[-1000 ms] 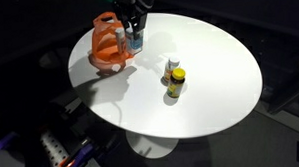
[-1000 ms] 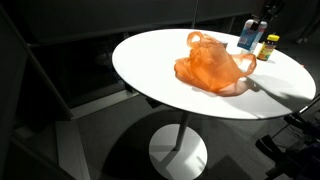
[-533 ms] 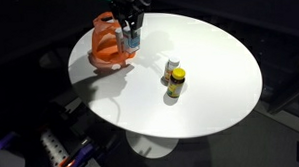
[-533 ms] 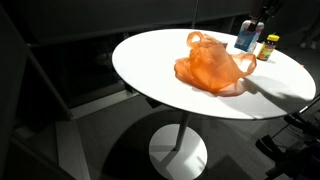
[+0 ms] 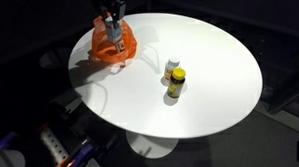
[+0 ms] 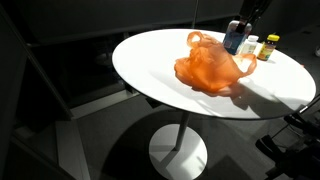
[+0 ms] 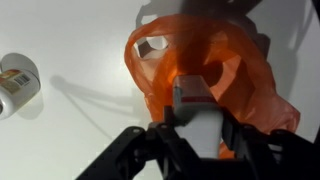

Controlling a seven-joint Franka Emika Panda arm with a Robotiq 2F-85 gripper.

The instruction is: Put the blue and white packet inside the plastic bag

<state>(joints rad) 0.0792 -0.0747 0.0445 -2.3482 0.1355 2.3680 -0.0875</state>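
Blue and white packet (image 7: 196, 112): hangs just over the bag, far left of the counter (image 5: 214, 76).
Fingers (image 7: 245, 148): pinching the packet's flat sides.
Handling: probably light, slightly crushable; grip the flat faces.
Orange plastic bag (image 7: 215, 65): soft, with a floppy mouth.

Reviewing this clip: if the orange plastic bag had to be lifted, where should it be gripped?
Probably the handle loop of the orange bag, from above: it stands up clear of the crumpled body. The hand is shut on the blue and white packet.
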